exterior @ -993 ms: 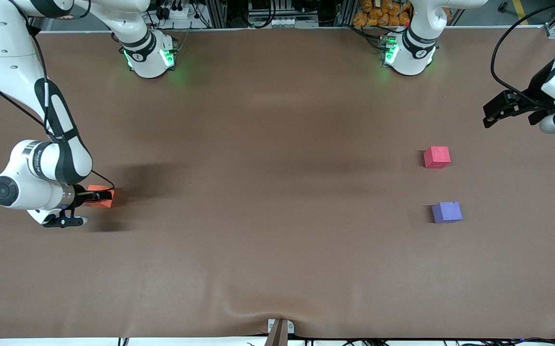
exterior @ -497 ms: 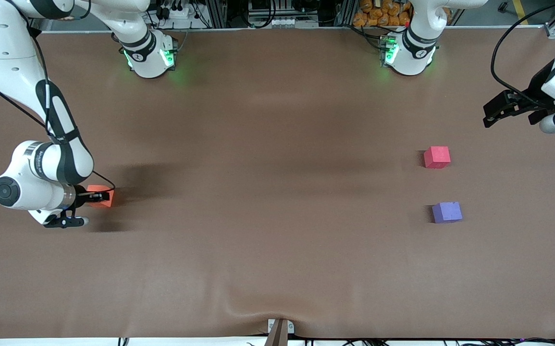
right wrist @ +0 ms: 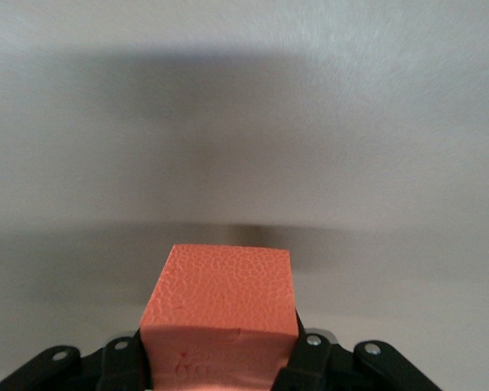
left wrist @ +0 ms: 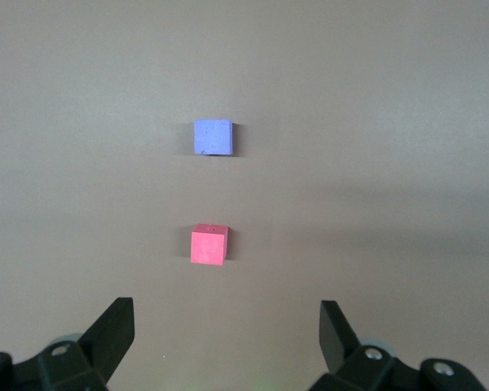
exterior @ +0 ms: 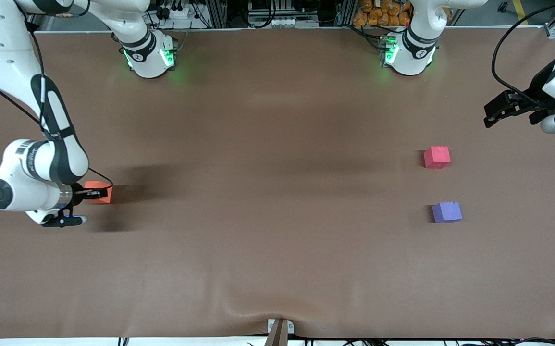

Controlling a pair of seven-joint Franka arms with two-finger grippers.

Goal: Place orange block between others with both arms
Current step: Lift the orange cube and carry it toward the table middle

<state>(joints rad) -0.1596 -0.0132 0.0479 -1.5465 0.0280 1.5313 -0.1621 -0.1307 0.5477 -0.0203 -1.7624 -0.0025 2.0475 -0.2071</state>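
Note:
The orange block (exterior: 98, 191) (right wrist: 224, 314) is at the right arm's end of the table, with my right gripper (exterior: 95, 193) (right wrist: 220, 371) shut on its two sides. The red-pink cube (exterior: 437, 157) (left wrist: 209, 244) and the purple-blue cube (exterior: 447, 212) (left wrist: 213, 137) rest on the table toward the left arm's end, the purple-blue one nearer the front camera, with a gap between them. My left gripper (exterior: 503, 109) (left wrist: 226, 326) hangs open and empty in the air over the table's left-arm end, short of the red-pink cube.
The brown table cover (exterior: 267, 202) is bare between the orange block and the two cubes. A small bracket (exterior: 279, 329) sits at the table's front edge. The arms' bases (exterior: 150, 53) (exterior: 407, 53) stand along the back edge.
The right gripper has closed on the orange block and shifted slightly toward its own end of the table with it. The left arm has not moved.

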